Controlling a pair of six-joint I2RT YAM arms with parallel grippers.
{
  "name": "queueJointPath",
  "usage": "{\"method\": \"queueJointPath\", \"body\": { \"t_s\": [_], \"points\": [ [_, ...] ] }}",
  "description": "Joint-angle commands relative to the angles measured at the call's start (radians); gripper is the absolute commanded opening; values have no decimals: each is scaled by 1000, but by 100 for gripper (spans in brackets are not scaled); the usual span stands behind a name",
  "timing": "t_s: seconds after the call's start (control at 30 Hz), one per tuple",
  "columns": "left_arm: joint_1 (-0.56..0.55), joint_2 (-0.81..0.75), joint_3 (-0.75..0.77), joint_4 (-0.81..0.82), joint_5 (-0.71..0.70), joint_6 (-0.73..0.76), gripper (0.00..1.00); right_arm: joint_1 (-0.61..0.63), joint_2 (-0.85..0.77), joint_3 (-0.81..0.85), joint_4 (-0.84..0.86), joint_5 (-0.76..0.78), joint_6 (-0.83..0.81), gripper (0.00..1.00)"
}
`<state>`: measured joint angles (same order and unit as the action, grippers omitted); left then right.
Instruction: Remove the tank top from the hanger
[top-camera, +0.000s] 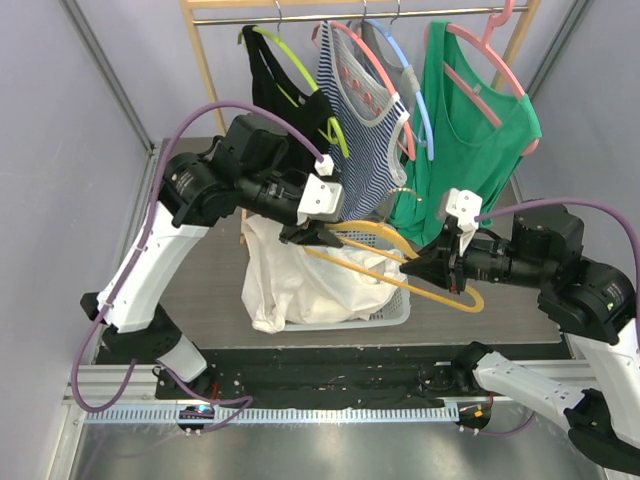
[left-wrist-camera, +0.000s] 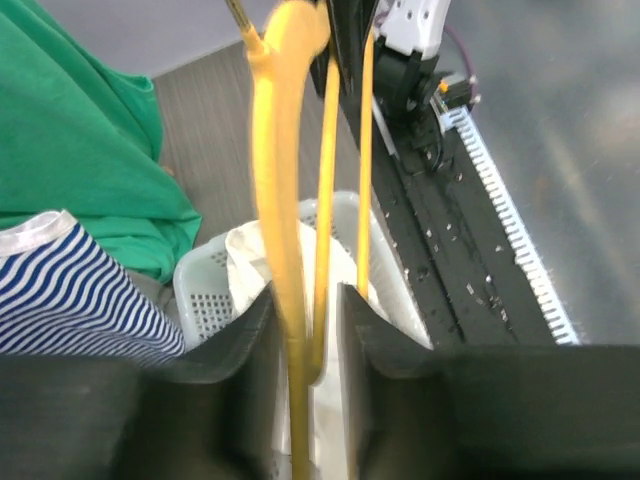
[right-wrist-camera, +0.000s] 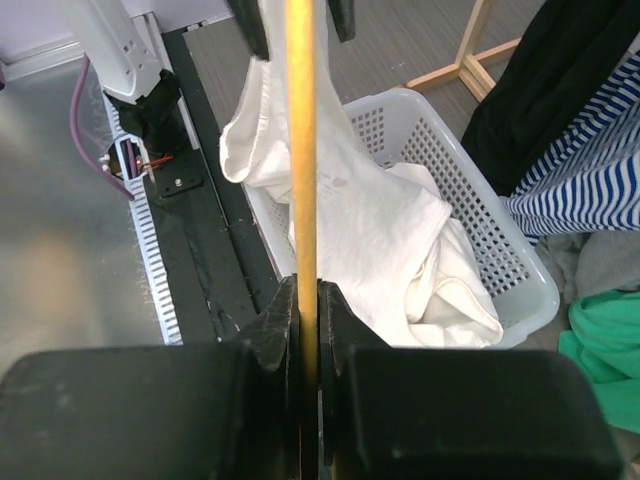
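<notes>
the white tank top (right-wrist-camera: 380, 220), light, limp and sliding easily, hangs from the hanger into the basket (right-wrist-camera: 500, 260), so pinch a strap or hem, with your left gripper (left-wrist-camera: 305, 295) part-open around the stiff yellow hanger (right-wrist-camera: 301, 150) and your right gripper (right-wrist-camera: 305, 292) clamped on its bar.

tank top (top-camera: 290, 285) partly in basket (top-camera: 388, 313), hanger (top-camera: 375, 230) above it, clothes rack (top-camera: 300, 17) behind

The table (top-camera: 215, 300) (a dark grey, wood-grained top) carries a white perforated laundry basket (top-camera: 385, 312) toward its near edge. Behind the basket, a wooden clothes rack (top-camera: 205, 75) stands on the same surface, one foot near the basket.
</notes>
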<state>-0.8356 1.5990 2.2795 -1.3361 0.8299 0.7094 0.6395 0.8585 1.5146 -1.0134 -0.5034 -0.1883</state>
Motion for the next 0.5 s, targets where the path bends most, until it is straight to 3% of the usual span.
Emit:
{"method": "queueJointPath", "body": {
  "t_s": [0.0,0.1,0.17,0.47],
  "points": [
    [-8,-60,-55,-39,-132,-158,73,-6,-22,49,96,35,76,1],
    [-7,-80,-55,133,-329,-264,96,-8,-24,44,104,54,96,1],
    [-8,-109,-55,215,-409,-280,100,-6,-18,41,111,57,105,1],
    [-8,-255,-150,390,-819,-255,100,-6,8,58,118,85,127,1]
  ]
}}
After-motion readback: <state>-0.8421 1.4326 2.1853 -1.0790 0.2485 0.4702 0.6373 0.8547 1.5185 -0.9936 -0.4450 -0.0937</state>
